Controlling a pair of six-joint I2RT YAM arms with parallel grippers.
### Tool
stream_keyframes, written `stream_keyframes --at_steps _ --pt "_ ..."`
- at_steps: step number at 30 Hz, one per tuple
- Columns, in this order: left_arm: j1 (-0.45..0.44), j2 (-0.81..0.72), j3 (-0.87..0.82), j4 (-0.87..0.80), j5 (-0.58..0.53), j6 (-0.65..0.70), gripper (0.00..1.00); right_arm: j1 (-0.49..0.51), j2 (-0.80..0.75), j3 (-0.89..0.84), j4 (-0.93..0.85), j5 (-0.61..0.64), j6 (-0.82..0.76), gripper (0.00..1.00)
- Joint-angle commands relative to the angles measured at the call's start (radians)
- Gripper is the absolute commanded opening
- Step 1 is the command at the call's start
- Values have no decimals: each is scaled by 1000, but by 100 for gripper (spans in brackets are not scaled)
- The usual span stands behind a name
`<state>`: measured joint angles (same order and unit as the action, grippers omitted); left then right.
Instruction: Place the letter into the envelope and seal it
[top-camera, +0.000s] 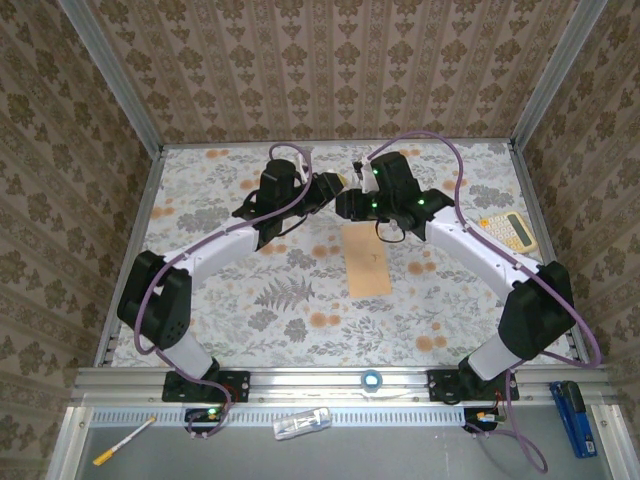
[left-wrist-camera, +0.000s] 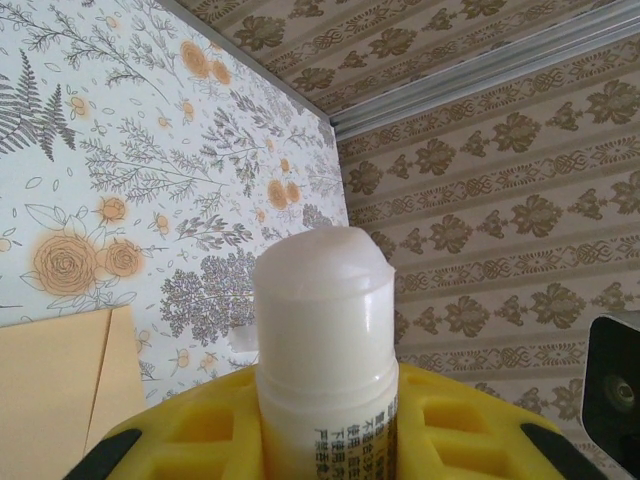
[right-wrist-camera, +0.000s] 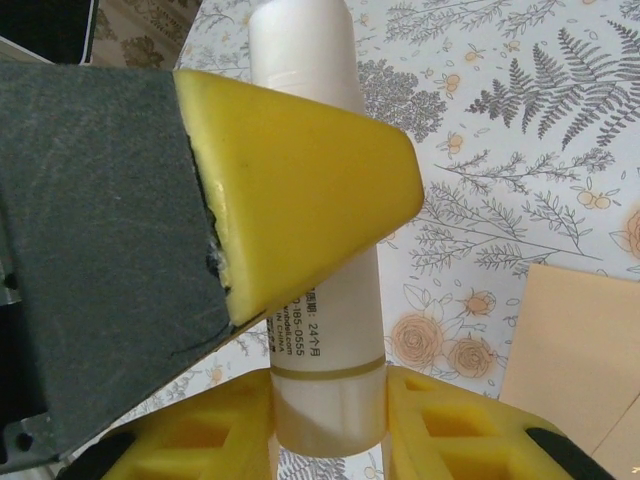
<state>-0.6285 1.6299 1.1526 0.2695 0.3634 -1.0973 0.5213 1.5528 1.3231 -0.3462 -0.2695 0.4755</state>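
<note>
Plain tan envelope; tablecloth white, orange roses, grey ferns; glue stick white; left claw pads yellow.

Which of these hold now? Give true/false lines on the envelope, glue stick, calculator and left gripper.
1. The envelope lies flat on the table. True.
2. The glue stick is capped. True.
3. The calculator sits by the table's left edge. False: it is by the right edge.
4. The left gripper is shut on the glue stick. True.
</note>
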Motion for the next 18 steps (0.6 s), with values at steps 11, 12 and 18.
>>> stream_keyframes --at_steps 11,12,18 --pt "16 -64 40 64 133 20 0 -288 -55 -96 227 -716 233 52" --pt "23 -65 38 66 147 25 0 -313 -59 -119 295 -771 273 54" --pt "59 -43 24 239 272 7 1 -356 -59 -140 347 -923 296 61"
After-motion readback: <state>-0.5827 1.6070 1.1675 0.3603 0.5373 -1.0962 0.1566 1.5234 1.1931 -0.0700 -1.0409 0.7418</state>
